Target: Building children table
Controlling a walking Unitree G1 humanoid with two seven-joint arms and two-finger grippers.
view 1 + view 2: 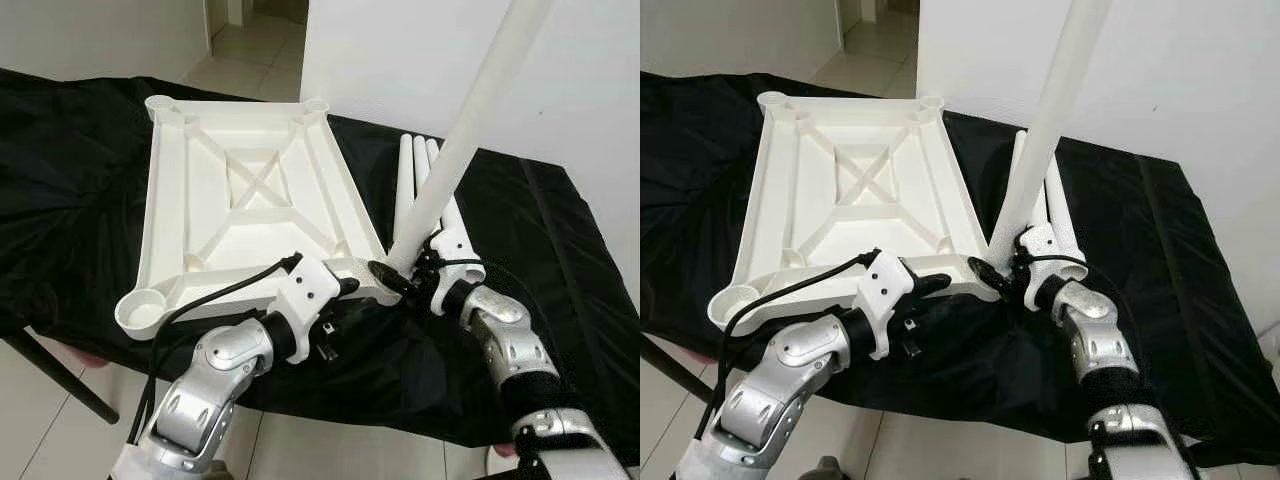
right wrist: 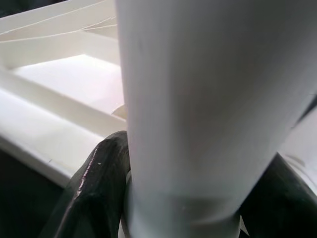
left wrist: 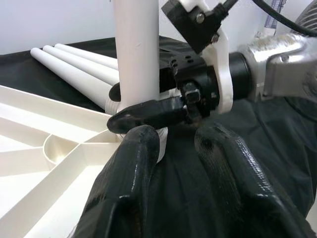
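White leg (image 1: 470,130) clamped by right claw (image 3: 148,111) | left claw (image 3: 190,183) open beside

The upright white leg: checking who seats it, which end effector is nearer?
Right. The right end effector clamps the upright leg at its base; the left end effector sits just beside it at the tabletop corner.

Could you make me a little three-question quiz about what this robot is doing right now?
1. True or false: the tabletop lies upside down on the black cloth.
2. How many spare legs lie on the cloth beside the tabletop?
3. Which hand grips the upright leg: A, the left hand, or B, the right hand?

Key: 1. True, its ribbed underside faces up. 2. Three. 3. B; the left hand sits at the tabletop's near right corner socket.
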